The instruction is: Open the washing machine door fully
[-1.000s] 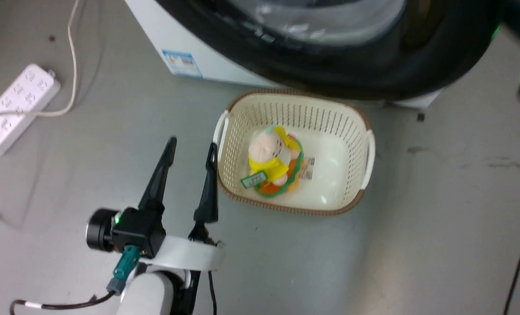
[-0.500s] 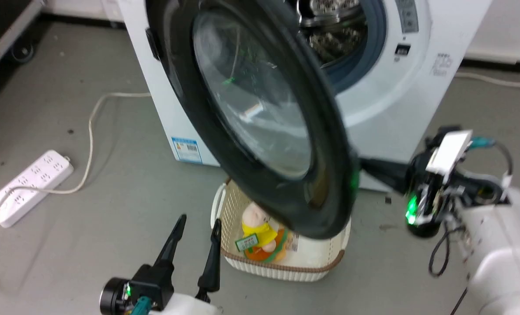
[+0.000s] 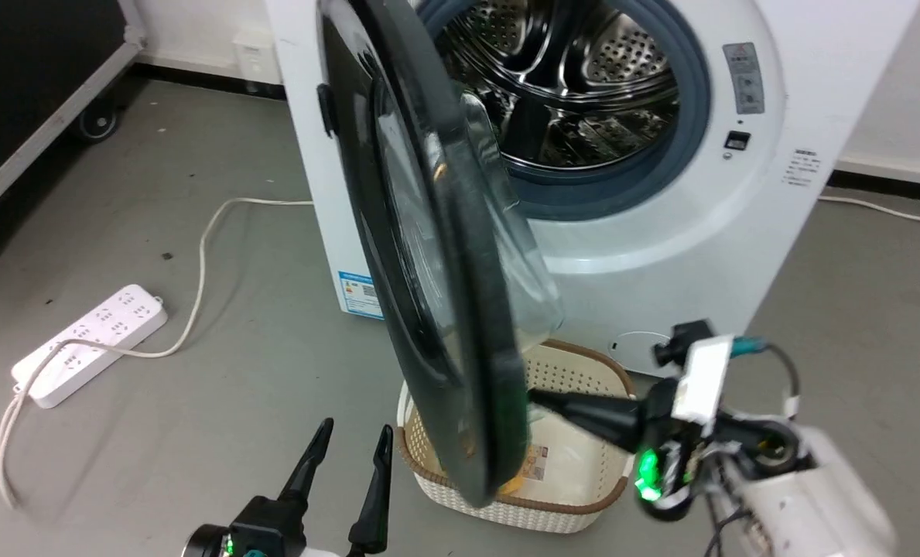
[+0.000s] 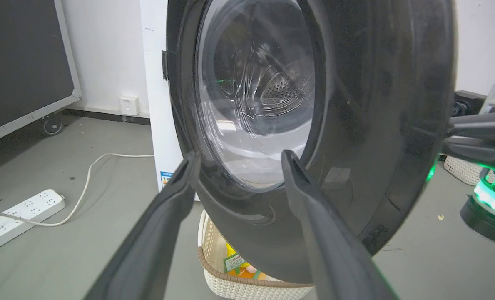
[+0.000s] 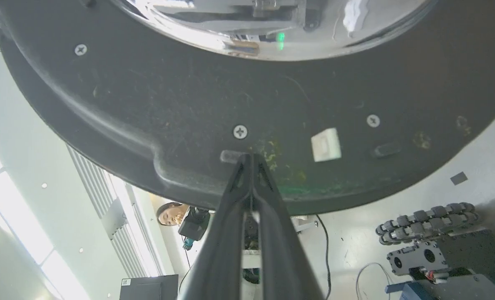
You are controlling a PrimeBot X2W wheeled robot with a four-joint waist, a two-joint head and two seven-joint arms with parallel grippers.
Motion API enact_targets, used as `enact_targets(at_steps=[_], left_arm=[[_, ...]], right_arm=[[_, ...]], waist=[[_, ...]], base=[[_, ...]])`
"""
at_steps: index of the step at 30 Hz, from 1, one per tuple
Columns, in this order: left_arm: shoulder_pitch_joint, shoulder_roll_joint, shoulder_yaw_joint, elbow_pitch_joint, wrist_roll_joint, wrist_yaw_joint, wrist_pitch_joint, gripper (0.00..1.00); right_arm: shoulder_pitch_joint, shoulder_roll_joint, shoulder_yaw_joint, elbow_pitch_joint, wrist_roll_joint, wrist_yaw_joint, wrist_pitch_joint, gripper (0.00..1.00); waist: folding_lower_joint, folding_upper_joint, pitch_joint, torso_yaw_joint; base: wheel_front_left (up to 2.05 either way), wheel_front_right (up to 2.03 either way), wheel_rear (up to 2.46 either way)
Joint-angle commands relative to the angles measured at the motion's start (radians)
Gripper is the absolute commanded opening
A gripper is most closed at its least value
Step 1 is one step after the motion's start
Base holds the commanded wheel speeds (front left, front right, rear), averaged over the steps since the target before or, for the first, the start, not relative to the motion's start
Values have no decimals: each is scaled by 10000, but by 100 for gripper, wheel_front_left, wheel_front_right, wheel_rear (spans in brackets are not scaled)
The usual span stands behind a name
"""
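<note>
The washing machine door [image 3: 421, 232], glossy black with a bulging glass centre, stands swung out from the white machine [image 3: 661, 255], nearly edge-on in the head view. My right gripper [image 3: 533, 396] is shut, and its joined tips press on the door's inner face low down, beside a screw in the right wrist view [image 5: 250, 156]. My left gripper [image 3: 355, 427] is open, low in front of the door's outer side and apart from it. In the left wrist view my left gripper [image 4: 240, 155] frames the door's glass [image 4: 255, 96].
A cream basket [image 3: 583, 464] with a plush toy [image 4: 235, 262] sits on the floor under the door's lower edge. A white power strip [image 3: 88, 344] and its cable lie to the left. A black wheeled case [image 3: 26, 77] stands far left. A person [image 5: 170, 212] shows beyond the door.
The head camera has tilted up from the floor to the machine. The door has swung wider, now near edge-on, with my shut right gripper following against its inner side. The left gripper stays open.
</note>
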Motion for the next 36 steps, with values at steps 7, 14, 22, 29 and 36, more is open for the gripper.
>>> enact_targets(at_steps=[7, 14, 22, 29, 36], left_arm=[[145, 16, 139, 43, -59, -105, -55, 100], [102, 16, 410, -57, -76, -97, -55, 100], [3, 16, 711, -64, -309, -123, -55, 100], [69, 16, 1132, -63, -405, -142, -55, 100], [358, 16, 1493, -183, -313, -288, -55, 100]], right_arm=[[570, 78, 1994, -713, 1316, 12, -1394, 0], [404, -216, 2230, -933, 1125, 12, -2574, 100], [974, -2036, 2190, -3381, -2554, 12, -7140, 100], [2285, -3651, 2216, -4409, -7006, 12, -11834, 100], [3942, -3014, 193, -4877, -11082, 12, -12626, 100]], waist=[[2, 0, 1, 321], [2, 0, -57, 123], [2, 0, -182, -654], [2, 0, -348, -1365], [2, 0, -411, -1961]], base=[[0, 0, 0], [0, 0, 0], [0, 0, 0], [0, 0, 0], [0, 0, 0]])
